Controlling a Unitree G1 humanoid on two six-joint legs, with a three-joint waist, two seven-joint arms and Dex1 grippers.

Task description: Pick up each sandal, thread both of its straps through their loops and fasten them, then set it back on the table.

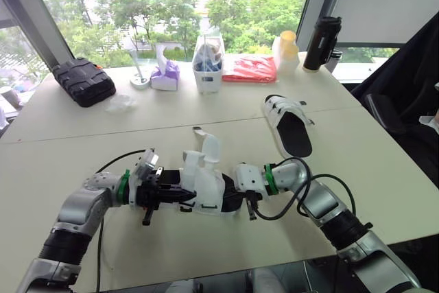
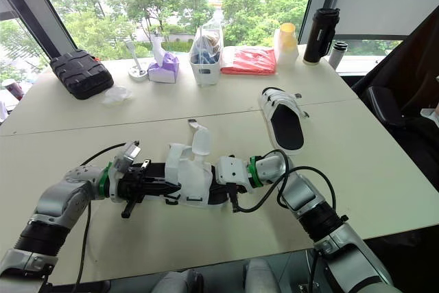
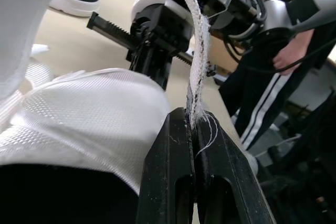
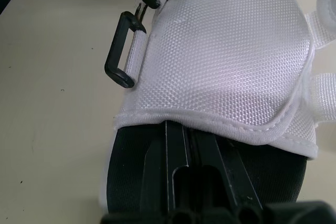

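Big pale worktop point(image 1: 103, 231) with two sandals on it. The far sandal point(image 1: 291, 128) lies by itself out on the right. Its straps look flat across the top, so my guess is that one's done, though I can't swear to it from here.

The near sandal point(image 1: 206, 184) sits front and centre between the two arms, low on or just over the worktop. It's clearly not finished: the white flaps stand up open and nothing is threaded. So I'd call it roughly halfway, with both straps on this one left to do and then setting it down.

Both arms come in bent at the elbow, wrists turned inward, facing each other with the sandal between them. The left end effector point(image 3: 191, 121) is clamped tight on a frayed white strap point(image 3: 198, 56), which rises out of the pinch. The right end effector point(image 4: 190, 135) has its fingers pressed together, reaching over the black footbed under the mesh flap point(image 4: 231, 51). I can't tell if they're pinching anything. The two black loops point(image 4: 122, 51) beside that flap are empty.
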